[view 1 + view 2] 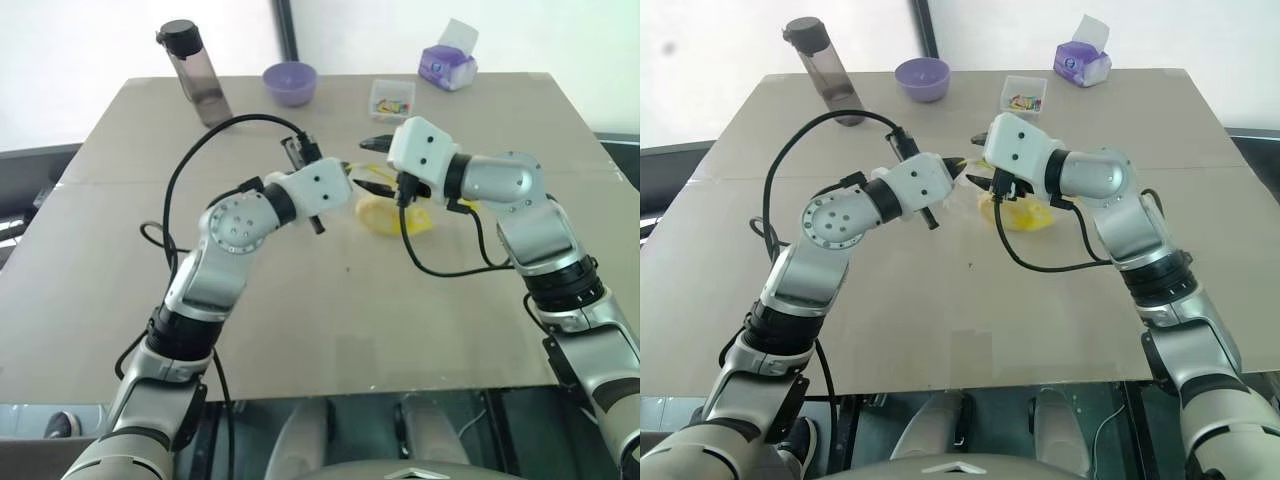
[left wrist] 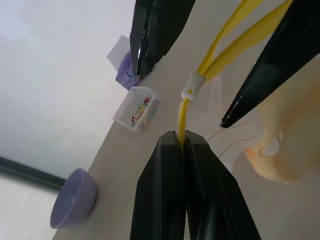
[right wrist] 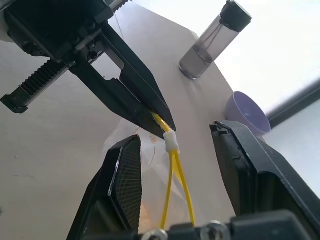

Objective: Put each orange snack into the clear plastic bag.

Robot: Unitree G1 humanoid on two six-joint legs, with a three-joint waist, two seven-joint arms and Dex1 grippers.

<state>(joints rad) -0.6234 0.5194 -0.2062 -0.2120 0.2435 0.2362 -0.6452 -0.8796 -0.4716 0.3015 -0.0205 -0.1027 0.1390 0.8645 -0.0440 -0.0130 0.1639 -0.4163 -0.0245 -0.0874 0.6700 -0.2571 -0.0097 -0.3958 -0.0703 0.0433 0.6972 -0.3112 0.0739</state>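
Mid-table, the left gripper (image 2: 183, 142) pinches the yellow seal strip (image 3: 174, 165) of the clear plastic bag (image 1: 395, 215). The right gripper (image 3: 172, 165) straddles that strip, fingers spread. An orange snack (image 2: 280, 150) sits inside the bag.

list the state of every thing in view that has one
clear plastic bag with yellow seal strip: strip parted, end pinched
left gripper: shut on the strip
right gripper: open, astride the strip
grey water bottle: upright, capped
purple bowl: upright
orange snack: inside the bag

Head stereo pair overhead; wrist cameras close, sharing table (image 1: 300, 320).
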